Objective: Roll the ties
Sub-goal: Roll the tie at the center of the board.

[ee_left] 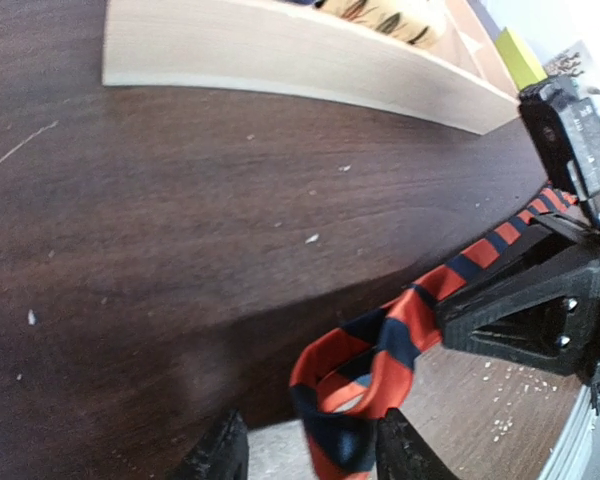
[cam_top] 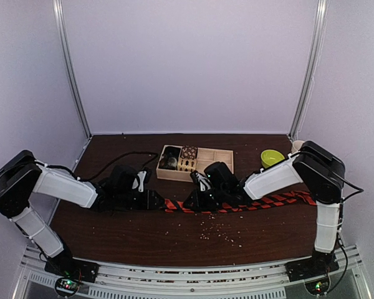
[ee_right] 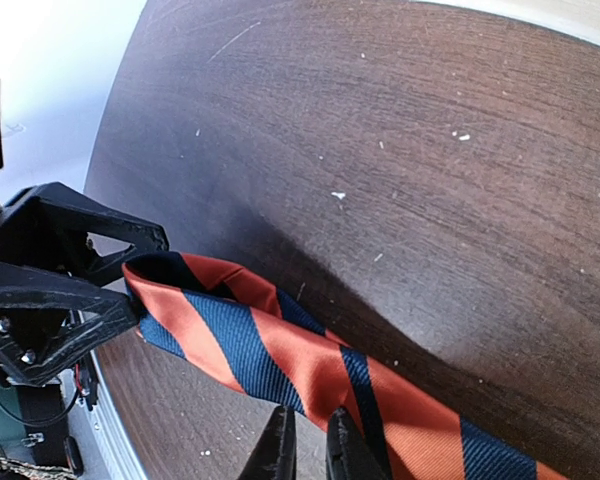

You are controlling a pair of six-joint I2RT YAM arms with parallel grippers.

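1. Top view: the dark wooden counter is scattered with crumbs, and plain white walls close it in on three sides. A wooden tray and a green bowl sit at the back. The tie runs from the right side to my right claw, then on to my left claw just beside it.
2. Left wrist view: my left claw's jaws stand apart. The tie's looped end hangs between them, unclamped.
3. Right wrist view: my right claw is nearly closed, pinching the tie's edge. The strip is raised above the counter, with its shadow beneath.
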